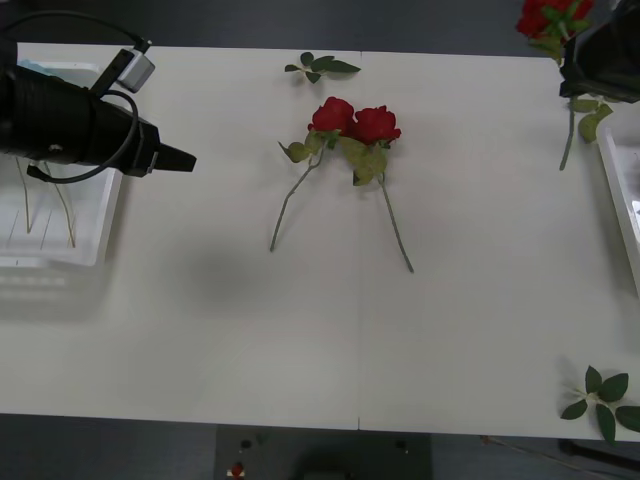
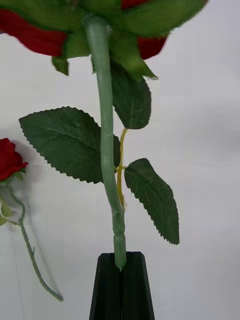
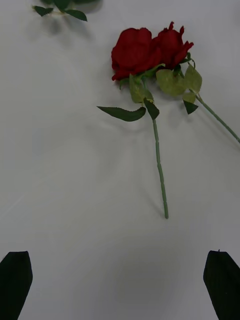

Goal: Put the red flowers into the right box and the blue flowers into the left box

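Note:
Two red flowers point(image 1: 355, 125) lie side by side mid-table, heads touching and stems splayed toward me; they also show ahead of my left gripper as red flowers point(image 3: 150, 50). My left gripper point(image 1: 185, 158) hovers open over the table just right of the left box point(image 1: 60, 250), its black fingers point(image 3: 15, 280) apart with nothing between them. Thin stems point(image 1: 65, 215) lie in that box; the blue flowers' heads are hidden under the arm. My right gripper point(image 2: 120, 280) is shut on the middle of the stem of a third red flower point(image 1: 545, 18), held up at the far right near the right box point(image 1: 620, 190).
Loose leaf sprigs lie at the far middle point(image 1: 320, 67) and the near right corner point(image 1: 605, 395). A green stem with leaves point(image 1: 570, 135) shows below my right arm beside the right box. The table's near edge runs along the bottom.

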Motion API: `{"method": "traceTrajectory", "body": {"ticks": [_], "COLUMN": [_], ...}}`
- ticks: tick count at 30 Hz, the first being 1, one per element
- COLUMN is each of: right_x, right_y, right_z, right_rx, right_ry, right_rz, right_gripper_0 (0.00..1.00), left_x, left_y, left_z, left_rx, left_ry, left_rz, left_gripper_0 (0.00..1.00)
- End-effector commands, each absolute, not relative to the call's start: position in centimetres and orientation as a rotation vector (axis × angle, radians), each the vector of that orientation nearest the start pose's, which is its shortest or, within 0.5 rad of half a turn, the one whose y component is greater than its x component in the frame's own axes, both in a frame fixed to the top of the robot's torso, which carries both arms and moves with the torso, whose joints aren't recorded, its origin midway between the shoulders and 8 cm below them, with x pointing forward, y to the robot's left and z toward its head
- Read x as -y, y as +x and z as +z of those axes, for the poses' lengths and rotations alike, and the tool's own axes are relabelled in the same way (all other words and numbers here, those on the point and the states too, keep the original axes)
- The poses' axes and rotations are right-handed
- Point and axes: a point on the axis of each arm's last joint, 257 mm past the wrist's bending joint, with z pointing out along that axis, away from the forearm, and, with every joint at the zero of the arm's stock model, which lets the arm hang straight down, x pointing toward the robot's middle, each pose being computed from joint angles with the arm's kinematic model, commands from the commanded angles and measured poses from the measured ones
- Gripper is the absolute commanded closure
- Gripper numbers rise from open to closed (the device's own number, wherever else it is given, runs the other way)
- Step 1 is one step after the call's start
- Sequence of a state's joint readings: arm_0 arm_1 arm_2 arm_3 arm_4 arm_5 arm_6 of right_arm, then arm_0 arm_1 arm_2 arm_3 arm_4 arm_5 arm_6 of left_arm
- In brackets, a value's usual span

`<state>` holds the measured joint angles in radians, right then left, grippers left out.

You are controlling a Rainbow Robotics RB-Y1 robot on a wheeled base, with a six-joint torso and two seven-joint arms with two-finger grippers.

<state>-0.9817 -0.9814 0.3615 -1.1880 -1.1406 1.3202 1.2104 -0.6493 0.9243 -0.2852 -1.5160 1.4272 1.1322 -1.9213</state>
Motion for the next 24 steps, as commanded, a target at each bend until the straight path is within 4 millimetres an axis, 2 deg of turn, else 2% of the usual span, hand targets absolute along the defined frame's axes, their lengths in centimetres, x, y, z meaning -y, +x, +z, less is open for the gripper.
{"method": "traceTrajectory", "body": {"ticks": [1,3,4,6,8,9,11,12,13,14,16,17,19,24], "right_x": [39.8,42.1,43.9,46.1,49.7,50.6,54.2,55.1,57.1,57.9,61.0,61.6,64.5,67.7], "right_y": [58.8,57.9,57.1,56.2,54.7,54.3,52.7,52.3,51.3,51.0,49.7,49.6,49.1,49.8], "right_z": [-2.3,-1.8,-1.5,-1.1,-0.7,-0.7,-0.8,-0.9,-1.4,-1.6,-2.9,-3.2,-4.2,-6.7], "right_rx": [-2.451,-2.460,-2.472,-2.478,-2.481,-2.481,-2.480,-2.484,-2.487,-2.488,-2.500,-2.499,-2.493,-2.475], "right_ry": [0.171,0.176,0.178,0.194,0.213,0.215,0.223,0.221,0.227,0.229,0.243,0.241,0.230,0.200], "right_rz": [0.225,0.211,0.203,0.202,0.190,0.187,0.163,0.152,0.129,0.118,0.053,0.031,-0.074,-0.262], "right_gripper_0": [1.00,1.00,1.00,1.00,1.00,1.00,1.00,1.00,1.00,1.00,1.00,1.00,1.00,1.00], "left_x": [-19.0,-17.8,-16.7,-15.7,-14.0,-13.6,-12.3,-12.0,-11.4,-11.2,-10.5,-10.3,-9.9,-8.2], "left_y": [56.7,57.1,57.4,57.5,57.8,57.8,58.0,58.1,58.1,58.0,57.8,57.7,57.3,56.9], "left_z": [-10.2,-10.6,-10.7,-11.0,-11.7,-11.8,-12.2,-12.2,-12.4,-12.4,-12.8,-12.8,-13.5,-14.2], "left_rx": [-2.162,-2.167,-2.167,-2.173,-2.184,-2.185,-2.193,-2.192,-2.194,-2.193,-2.201,-2.205,-2.255,-2.304], "left_ry": [0.787,0.813,0.833,0.854,0.890,0.898,0.919,0.922,0.935,0.942,0.957,0.955,0.907,0.811], "left_rz": [-0.442,-0.435,-0.435,-0.436,-0.431,-0.431,-0.432,-0.435,-0.436,-0.433,-0.435,-0.441,-0.465,-0.530], "left_gripper_0": [0.00,0.00,0.00,0.00,0.00,0.00,0.00,0.00,0.00,0.00,0.00,0.00,0.00,0.00]}}
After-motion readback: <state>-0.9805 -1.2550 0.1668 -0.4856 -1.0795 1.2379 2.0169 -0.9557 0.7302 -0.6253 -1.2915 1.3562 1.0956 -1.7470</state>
